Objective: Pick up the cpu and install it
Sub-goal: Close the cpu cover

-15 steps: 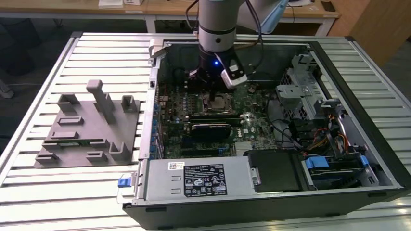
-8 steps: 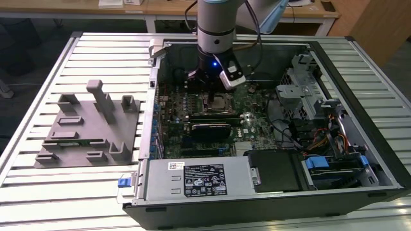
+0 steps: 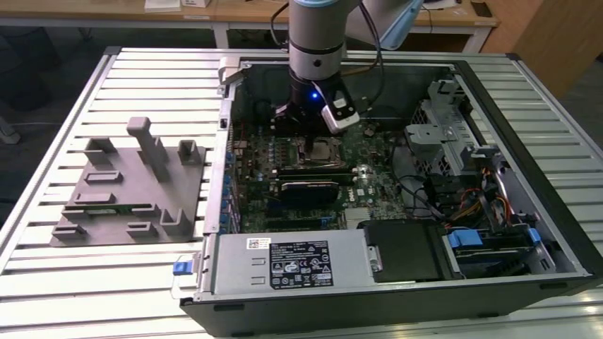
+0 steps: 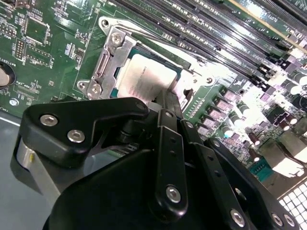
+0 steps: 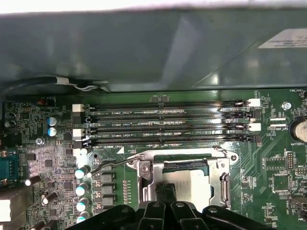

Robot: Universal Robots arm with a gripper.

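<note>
The cpu (image 5: 189,182) lies flat in the motherboard socket (image 5: 224,178), just under the end effector (image 5: 166,189), whose fingers look drawn together, gripping nothing. It is probably light, stiff, thin and delicate underneath, so it is best held by opposite edges.

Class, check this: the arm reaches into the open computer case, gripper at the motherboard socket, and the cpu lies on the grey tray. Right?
No. The cpu is not on the grey tray; the second wrist view shows its silvery top within the motherboard socket, right by the gripper. The rest stands.
</note>
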